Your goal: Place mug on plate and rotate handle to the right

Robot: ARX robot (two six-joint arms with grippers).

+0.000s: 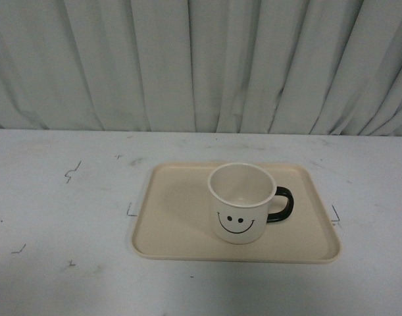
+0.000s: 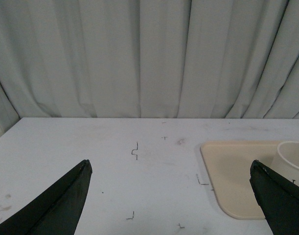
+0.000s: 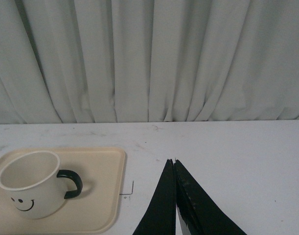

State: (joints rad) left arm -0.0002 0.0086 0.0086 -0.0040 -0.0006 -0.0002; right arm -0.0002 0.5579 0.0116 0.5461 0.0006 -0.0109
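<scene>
The cream-white mug [image 1: 240,203] stands upright on the beige plate [image 1: 171,217], its smiley face toward the camera. Its black handle [image 1: 281,204] points to the right. Neither arm shows in the front view. In the left wrist view my left gripper [image 2: 171,164] is open over bare table, with the plate [image 2: 232,171] and the mug's rim [image 2: 292,155] off to one side. In the right wrist view my right gripper [image 3: 172,161] is shut with nothing in it, apart from the plate [image 3: 103,183], the mug [image 3: 29,183] and the handle [image 3: 71,182].
The white table [image 1: 62,217] carries small dark corner marks [image 1: 72,172] around the plate. A pleated grey curtain [image 1: 201,66] closes off the far edge.
</scene>
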